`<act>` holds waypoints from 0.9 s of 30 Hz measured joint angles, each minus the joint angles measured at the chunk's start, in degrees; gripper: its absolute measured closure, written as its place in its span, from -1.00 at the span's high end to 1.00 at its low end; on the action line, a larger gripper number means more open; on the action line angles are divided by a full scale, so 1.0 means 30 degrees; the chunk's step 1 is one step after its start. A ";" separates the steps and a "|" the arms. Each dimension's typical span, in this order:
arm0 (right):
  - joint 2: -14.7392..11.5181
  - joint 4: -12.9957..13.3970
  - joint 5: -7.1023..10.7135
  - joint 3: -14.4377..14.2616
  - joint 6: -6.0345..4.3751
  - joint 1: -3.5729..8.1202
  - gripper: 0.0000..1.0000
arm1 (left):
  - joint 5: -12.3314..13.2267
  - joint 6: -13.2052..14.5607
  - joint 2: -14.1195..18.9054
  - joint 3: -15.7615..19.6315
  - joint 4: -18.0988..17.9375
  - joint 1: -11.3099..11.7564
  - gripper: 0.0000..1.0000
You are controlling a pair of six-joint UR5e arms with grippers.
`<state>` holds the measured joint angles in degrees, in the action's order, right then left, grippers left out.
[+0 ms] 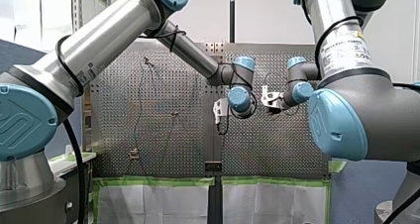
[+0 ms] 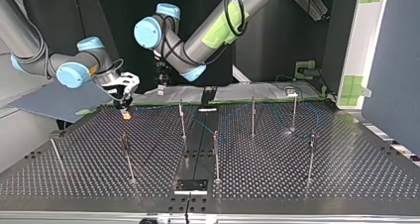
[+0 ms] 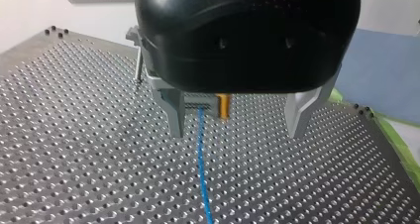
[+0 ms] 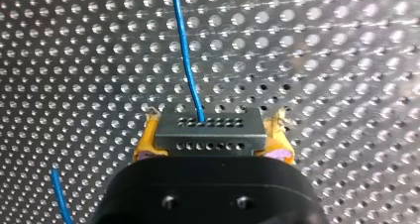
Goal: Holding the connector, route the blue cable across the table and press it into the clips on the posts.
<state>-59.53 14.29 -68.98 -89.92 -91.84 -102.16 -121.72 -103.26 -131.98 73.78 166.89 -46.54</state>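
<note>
1. My right gripper (image 4: 212, 137) is clamped on the connector (image 4: 208, 125), a flat grey block with rows of small holes. It is squeezed between two yellow pads (image 4: 146, 137).
2. The connector's long axis runs crosswise, from one pad to the other. Its holed face is turned up toward the wrist camera.
3. The blue cable (image 4: 184, 45) leaves the middle of that face and runs straight ahead over the table, until it is cut off at the edge of the right wrist view. A second short stretch of blue cable lies well apart, beside the gripper, and is also cut off.
4. In the top view the connector hangs at the view's left, near the table's far edge. Whether it touches the table cannot be told.
5. My left gripper (image 3: 237, 130) is spread wide, and its metal fingers (image 3: 176, 115) hold nothing above the table. In the left wrist view the connector shows ahead, between those fingers. The cable runs from it over the table to the bottom edge of the view.
6. Each wrist view is partly blocked by its gripper's black housing (image 3: 247, 35).
7. Thin upright posts (image 2: 253, 116) stand across the table. Their tops are too small to read, and the cable among them shows only as faint blue lines.
</note>
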 joint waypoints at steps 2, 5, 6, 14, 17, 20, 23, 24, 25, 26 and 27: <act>-0.0124 0.0007 0.0116 -0.0102 -0.0008 0.0059 -1.00 | -0.0261 -0.0064 -0.0335 -0.0363 0.0320 -0.0059 1.00; -0.0210 0.0026 0.0267 -0.0279 0.0031 0.0117 -1.00 | -0.0633 -0.0197 -0.0842 -0.0886 0.0801 -0.0138 1.00; -0.0222 0.0033 0.0307 -0.0360 0.0059 0.0126 -1.00 | -0.0720 -0.0250 -0.0997 -0.1042 0.0879 -0.0156 1.00; -0.0240 0.0071 0.0408 -0.0718 0.0268 0.0139 -1.00 | -0.1611 -0.0527 -0.2313 -0.2430 0.0492 -0.0119 1.00; -0.0242 0.0073 0.0435 -0.0740 0.0279 0.0162 -1.00 | -0.1769 -0.0591 -0.2521 -0.2946 0.0104 -0.0113 1.00; -0.0241 0.0089 0.0454 -0.0737 0.0271 0.0191 -1.00 | -0.1977 -0.0609 -0.2581 -0.3398 -0.0167 -0.0107 1.00; -0.0242 0.0098 0.0514 -0.0741 0.0256 0.0230 -1.00 | -0.2164 -0.0615 -0.2602 -0.3832 -0.0320 -0.0085 1.00; -0.0243 0.0105 0.0571 -0.0740 0.0247 0.0242 -1.00 | -0.2187 -0.0616 -0.2621 -0.3960 -0.0361 -0.0064 1.00; -0.0242 0.0110 0.0622 -0.0737 0.0240 0.0246 -1.00 | -0.2177 -0.0613 -0.2677 -0.4141 -0.0412 -0.0022 1.00; -0.0242 0.0117 0.0672 -0.0735 0.0230 0.0253 -1.00 | -0.2141 -0.0610 -0.2746 -0.4277 -0.0436 0.0017 1.00; -0.0243 0.0121 0.0726 -0.0731 0.0219 0.0269 -1.00 | -0.2078 -0.0610 -0.2832 -0.4408 -0.0436 0.0066 1.00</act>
<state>-60.26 14.65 -66.80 -92.11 -91.18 -101.35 -127.95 -105.09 -140.48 60.56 165.58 -46.34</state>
